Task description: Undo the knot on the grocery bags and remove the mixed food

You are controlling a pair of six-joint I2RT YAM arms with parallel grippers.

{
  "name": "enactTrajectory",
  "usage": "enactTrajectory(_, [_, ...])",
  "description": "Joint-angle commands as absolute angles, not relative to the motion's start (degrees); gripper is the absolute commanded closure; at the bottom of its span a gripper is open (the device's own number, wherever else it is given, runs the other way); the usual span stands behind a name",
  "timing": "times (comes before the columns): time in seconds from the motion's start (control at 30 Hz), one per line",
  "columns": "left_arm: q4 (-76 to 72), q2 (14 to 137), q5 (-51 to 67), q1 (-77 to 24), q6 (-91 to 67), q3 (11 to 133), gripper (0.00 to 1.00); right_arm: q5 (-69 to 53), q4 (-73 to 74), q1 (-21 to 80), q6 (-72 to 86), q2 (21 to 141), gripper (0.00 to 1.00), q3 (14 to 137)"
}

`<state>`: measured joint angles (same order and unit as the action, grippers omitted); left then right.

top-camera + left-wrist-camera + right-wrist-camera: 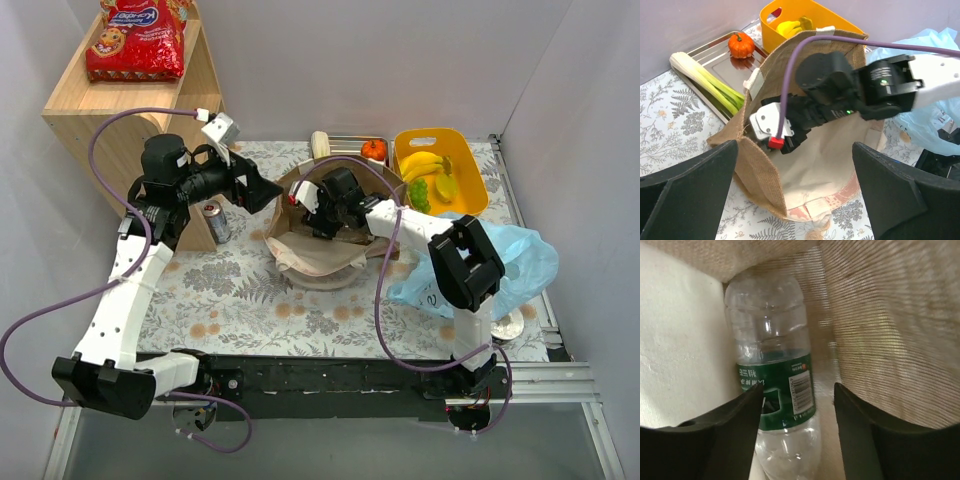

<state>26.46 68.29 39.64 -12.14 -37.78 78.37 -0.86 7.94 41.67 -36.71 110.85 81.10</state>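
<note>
The brown carrier bag (318, 258) stands open mid-table. My right gripper (318, 212) reaches inside it. In the right wrist view it is open (797, 410) around a clear bottle (776, 385) with a green label. The bottle lies against the bag's wall, close to the left finger, with a gap to the right finger. My left gripper (795, 195) is wide open and empty up by the bag's left rim. The light-blue plastic bag (520, 262) lies slumped at the right; its knot does not show. The red crisp packet (135, 42) sits on the wooden shelf.
A steel tray (760, 52) at the back holds a leek (710, 82) and a small orange pumpkin (740, 45). A yellow tub (470, 170) holds bananas (424, 162). A drink can (215, 222) stands by the wooden shelf (120, 110) at the back left.
</note>
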Motion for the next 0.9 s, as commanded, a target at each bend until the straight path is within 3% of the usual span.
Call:
enactTrajectory(0.0, [25.0,65.4,41.0,-12.0,-38.2,78.9,0.02,-5.4,15.5,39.6,-38.1,114.9,0.29,84.8])
enactTrajectory(0.13, [24.7,65.0,40.8,-12.0,-37.4,78.7,0.02,-9.7,24.3,39.8,-37.5,118.3,0.23,88.2])
enactTrajectory(0.23, [24.4,65.5,41.0,-12.0,-37.3,79.0,0.02,-9.1,24.3,40.1,-37.8,117.5,0.25,86.4])
enactTrajectory(0.37, [24.0,66.4,41.7,-12.0,-37.3,79.2,0.02,-8.5,25.1,40.0,-37.8,116.1,0.21,82.7])
enactTrajectory(0.5, [23.2,67.2,42.4,-12.0,-38.0,79.7,0.02,-8.7,25.2,39.9,-40.6,111.4,0.56,80.2])
enactTrajectory(0.6, [23.0,68.4,43.5,-12.0,-38.6,81.1,0.02,-10.4,27.2,39.9,-43.1,105.3,0.74,80.2])
enactTrajectory(0.7, [22.9,70.1,43.9,-12.2,-39.4,83.3,0.02,-12.5,30.7,40.2,-45.3,98.5,0.87,81.2])
enactTrajectory(0.87, [22.4,73.8,48.8,-12.2,-42.8,86.7,0.02,-19.6,40.9,40.7,-53.1,86.5,0.94,83.1])
